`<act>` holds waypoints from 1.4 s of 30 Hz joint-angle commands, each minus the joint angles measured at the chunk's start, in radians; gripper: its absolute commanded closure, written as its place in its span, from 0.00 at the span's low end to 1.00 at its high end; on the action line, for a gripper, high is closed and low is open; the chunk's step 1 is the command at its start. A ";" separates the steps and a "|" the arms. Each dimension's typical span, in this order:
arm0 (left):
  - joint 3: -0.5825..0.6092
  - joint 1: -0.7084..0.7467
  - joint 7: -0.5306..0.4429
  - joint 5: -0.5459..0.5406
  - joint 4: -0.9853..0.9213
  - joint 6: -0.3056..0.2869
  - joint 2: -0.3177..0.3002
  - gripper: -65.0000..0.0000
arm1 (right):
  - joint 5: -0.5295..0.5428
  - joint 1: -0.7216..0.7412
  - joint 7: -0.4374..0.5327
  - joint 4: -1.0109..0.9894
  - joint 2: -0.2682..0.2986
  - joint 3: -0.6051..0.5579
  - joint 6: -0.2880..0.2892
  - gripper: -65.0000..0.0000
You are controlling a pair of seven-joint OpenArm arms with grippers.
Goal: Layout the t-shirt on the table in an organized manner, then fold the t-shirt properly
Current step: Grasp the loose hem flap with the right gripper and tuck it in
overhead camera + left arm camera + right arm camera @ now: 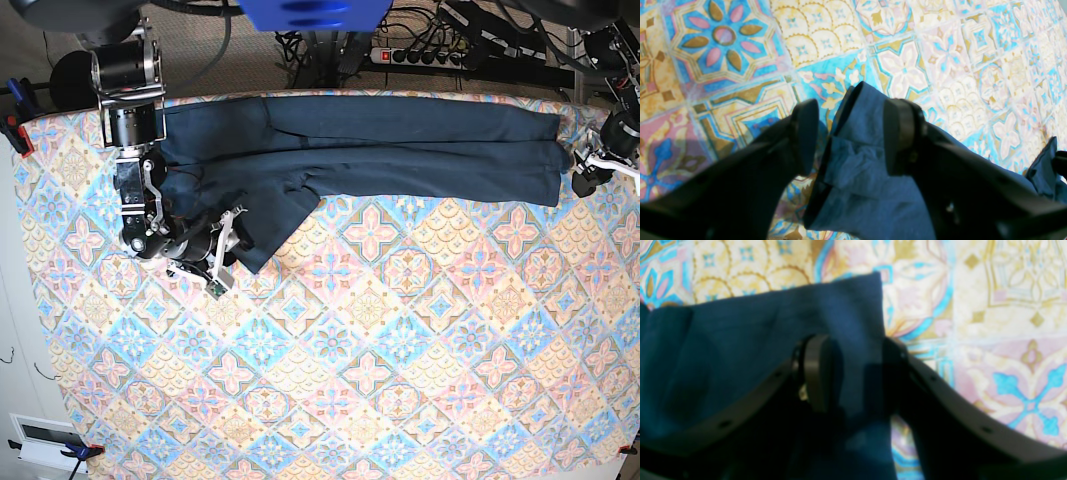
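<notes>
Blurred t-shirt [750, 340] edge seemingly between right gripper [853, 373] jaws

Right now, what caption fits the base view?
Both grippers are near opposite ends of a navy t-shirt stretched along the patterned table.

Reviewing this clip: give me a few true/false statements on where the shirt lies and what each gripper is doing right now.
1. The t-shirt lies stretched along the far edge of the table. True.
2. The left gripper has no cloth between its fingers. True; the shirt lies below them.
3. The right gripper hangs over bare tablecloth, away from the shirt. False; a corner of the shirt sits between its fingers.
4. The shirt is folded into a neat square at the table's middle. False; it is spread out long, and the middle shows only tablecloth.
</notes>
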 commanded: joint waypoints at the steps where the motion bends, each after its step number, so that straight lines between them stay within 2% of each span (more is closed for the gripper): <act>1: -0.008 0.000 -0.017 -0.015 0.017 -0.004 -0.021 0.53 | 0.004 0.024 0.009 -0.004 0.012 0.006 -0.010 0.62; 10: -0.008 0.000 -0.017 -0.015 0.017 -0.004 -0.021 0.53 | 0.002 0.023 0.010 -0.027 0.012 0.009 -0.014 0.62; 16: -0.008 0.001 -0.017 -0.015 0.017 -0.004 -0.021 0.53 | 0.002 0.023 0.010 -0.028 0.008 0.098 -0.014 0.62; 20: -0.008 0.001 -0.017 -0.015 0.017 -0.004 -0.021 0.53 | 0.002 0.023 0.005 -0.033 0.009 0.093 -0.014 0.62; 22: -0.008 0.001 -0.017 -0.015 0.017 -0.004 -0.021 0.53 | 0.002 0.021 0.002 -0.033 0.009 0.064 -0.013 0.62; 29: -0.008 -0.002 -0.017 -0.015 0.017 -0.004 -0.021 0.53 | 0.002 -0.008 0.007 -0.017 0.014 -0.157 -0.013 0.62; 34: -0.008 0.000 -0.017 -0.015 0.017 -0.004 -0.021 0.53 | 0.002 -0.025 0.009 0.007 0.011 -0.178 -0.011 0.63; 36: -0.008 0.000 -0.017 -0.015 0.017 -0.004 -0.021 0.53 | 0.002 -0.025 0.009 0.007 0.011 -0.177 -0.011 0.70; 40: -0.008 0.000 -0.017 -0.015 0.017 -0.004 -0.022 0.53 | 0.004 -0.025 0.010 0.021 0.011 -0.155 -0.008 1.00; 42: -0.008 0.000 -0.017 -0.015 0.017 -0.004 -0.022 0.53 | 0.005 -0.029 0.007 0.062 0.014 -0.118 -0.008 1.00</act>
